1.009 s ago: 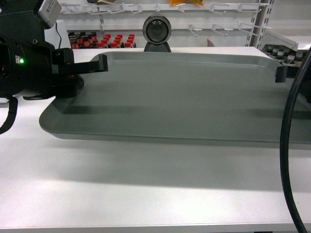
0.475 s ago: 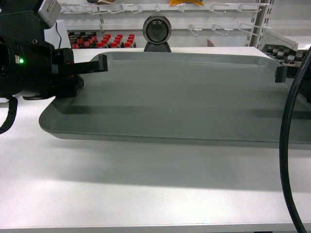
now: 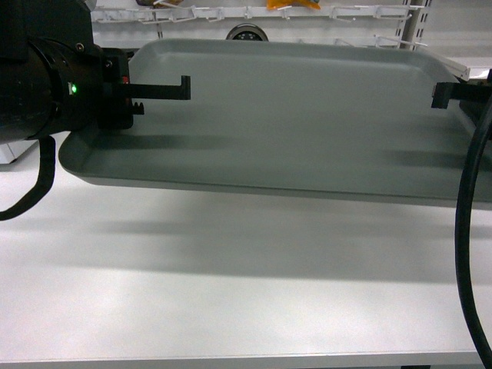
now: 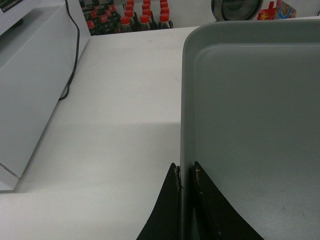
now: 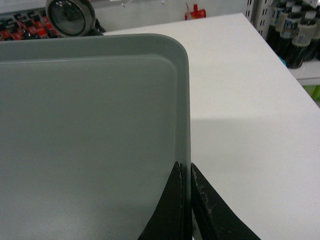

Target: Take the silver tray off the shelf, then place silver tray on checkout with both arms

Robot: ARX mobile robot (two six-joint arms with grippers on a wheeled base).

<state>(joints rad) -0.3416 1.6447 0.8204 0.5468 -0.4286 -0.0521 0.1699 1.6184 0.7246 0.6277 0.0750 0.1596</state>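
silver tray: now higher and tilted than half a second ago, shadow beneath it, so held above the bench, not yet set down | left gripper: jaws nearly closed, pinching tray's left rim | right gripper: jaws likewise clamped on right rim | round camera device behind the tray's far edge

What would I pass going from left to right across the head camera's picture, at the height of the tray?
Left arm → left gripper clamped on the rim → silver tray held above the checkout → right gripper on the opposite rim → black cable.
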